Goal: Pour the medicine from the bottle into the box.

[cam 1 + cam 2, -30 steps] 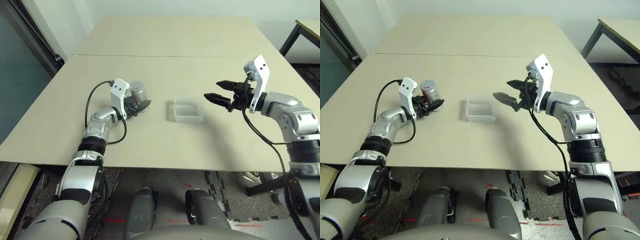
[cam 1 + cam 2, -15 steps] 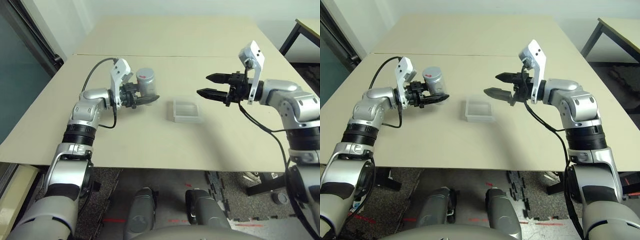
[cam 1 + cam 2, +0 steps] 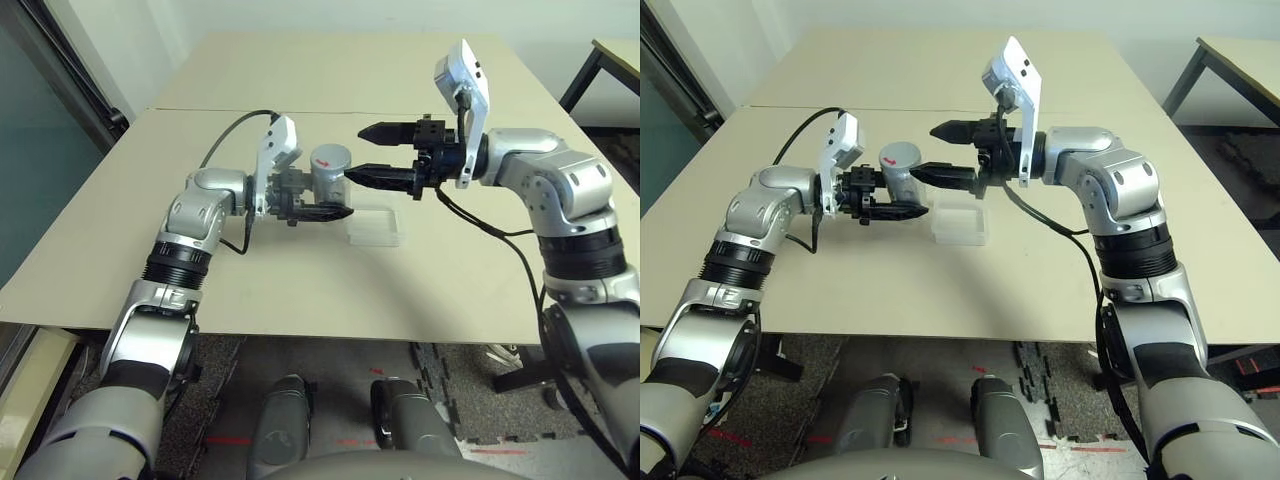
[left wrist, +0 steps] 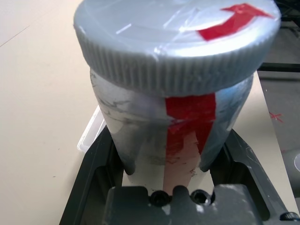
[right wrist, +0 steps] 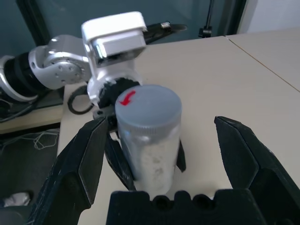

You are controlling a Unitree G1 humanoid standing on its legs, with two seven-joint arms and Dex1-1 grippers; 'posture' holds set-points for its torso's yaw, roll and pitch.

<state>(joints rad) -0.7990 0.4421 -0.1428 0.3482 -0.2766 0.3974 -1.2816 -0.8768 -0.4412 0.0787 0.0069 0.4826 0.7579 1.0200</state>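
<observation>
My left gripper (image 3: 325,200) is shut on the lower body of the bottle (image 3: 328,175), a silver-grey cylinder with a red stripe (image 4: 190,117). It holds the bottle upright in the air, just left of the clear box (image 3: 375,226). The grey cap (image 4: 173,37), marked with a red arrow, is on. My right gripper (image 3: 358,153) reaches in from the right, open, with its fingertips just short of the cap (image 5: 147,105) and not touching it. The medicine shows white through the bottle's side.
The beige table (image 3: 300,80) stretches far behind the box, with a seam across it. Another table's corner (image 3: 615,50) stands at the back right. A black cable (image 3: 235,135) loops from my left wrist.
My left gripper has lifted the bottle off the table and carried it right toward the box. My right gripper has swung left and up to the bottle's cap, staying open.
</observation>
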